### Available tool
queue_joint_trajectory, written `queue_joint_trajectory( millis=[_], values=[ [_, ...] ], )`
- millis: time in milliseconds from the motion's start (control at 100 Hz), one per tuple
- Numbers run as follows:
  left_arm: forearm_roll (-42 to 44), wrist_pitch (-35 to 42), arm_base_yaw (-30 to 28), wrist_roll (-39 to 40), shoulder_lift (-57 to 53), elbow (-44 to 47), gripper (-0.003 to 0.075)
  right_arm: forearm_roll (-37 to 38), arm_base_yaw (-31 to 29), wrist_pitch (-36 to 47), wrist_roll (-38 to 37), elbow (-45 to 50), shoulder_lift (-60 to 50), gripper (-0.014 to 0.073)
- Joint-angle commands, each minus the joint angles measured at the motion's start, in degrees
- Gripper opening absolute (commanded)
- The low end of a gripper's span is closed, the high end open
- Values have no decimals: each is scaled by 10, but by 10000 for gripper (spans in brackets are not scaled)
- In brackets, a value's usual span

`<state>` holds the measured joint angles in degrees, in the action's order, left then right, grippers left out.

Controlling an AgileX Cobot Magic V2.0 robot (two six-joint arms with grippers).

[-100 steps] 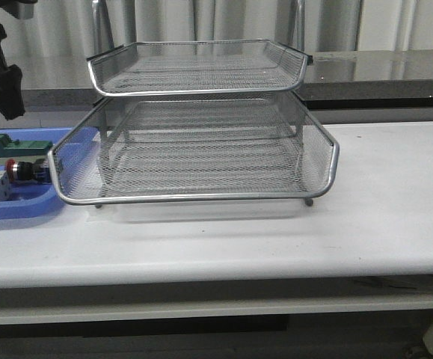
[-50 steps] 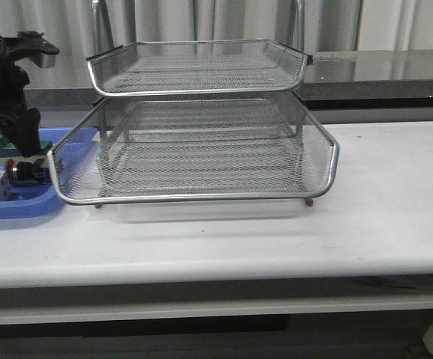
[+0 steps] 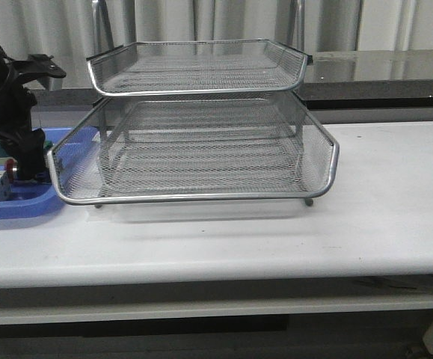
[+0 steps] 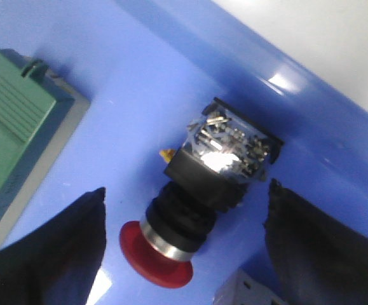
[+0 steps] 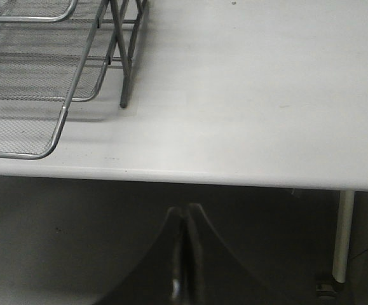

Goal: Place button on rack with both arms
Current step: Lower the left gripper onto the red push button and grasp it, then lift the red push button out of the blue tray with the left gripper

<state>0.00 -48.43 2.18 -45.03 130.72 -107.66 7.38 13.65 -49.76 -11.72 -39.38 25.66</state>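
The button [image 4: 203, 197] looks light, rigid and slick; its square black body suits gripping. Left gripper [image 4: 184, 244] fingers straddle it, spread apart; right gripper [image 5: 185, 254] fingers together.

A: Red mushroom head, silver collar, black body on the button [image 4: 199, 206]. Sitting in a plain blue tray [image 4: 139, 95].
B: Ribbed green block [image 4: 15, 121] with grey edging too. Silver mesh on the rack [image 3: 201, 142], white table [image 3: 381, 217], black grippers.
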Motion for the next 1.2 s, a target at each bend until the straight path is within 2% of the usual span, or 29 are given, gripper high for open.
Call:
queue_joint_trajectory(
  millis=[0,420,530,650,840,960,1100,1190],
  values=[
    [-10,16,3,0,-27,-26,507,12,1,41,0,-13,3,-69],
    [-28,14,3,-14,-2,-31,507,12,1,41,0,-13,3,-69],
    [-28,12,3,-14,-2,-31,483,12,1,41,0,-13,3,-69],
    [-28,9,3,-14,-2,-31,405,12,1,41,0,-13,3,-69],
    [-25,8,3,-14,-2,-31,197,12,1,41,0,-13,3,-69],
    [-25,3,3,-14,-9,-34,99,12,1,41,0,-13,3,-69],
    [-25,-30,3,-10,-20,-62,41,12,1,41,0,-13,3,-69],
    [-25,-56,2,-6,-31,-84,38,12,1,41,0,-13,3,-69]
  ],
)
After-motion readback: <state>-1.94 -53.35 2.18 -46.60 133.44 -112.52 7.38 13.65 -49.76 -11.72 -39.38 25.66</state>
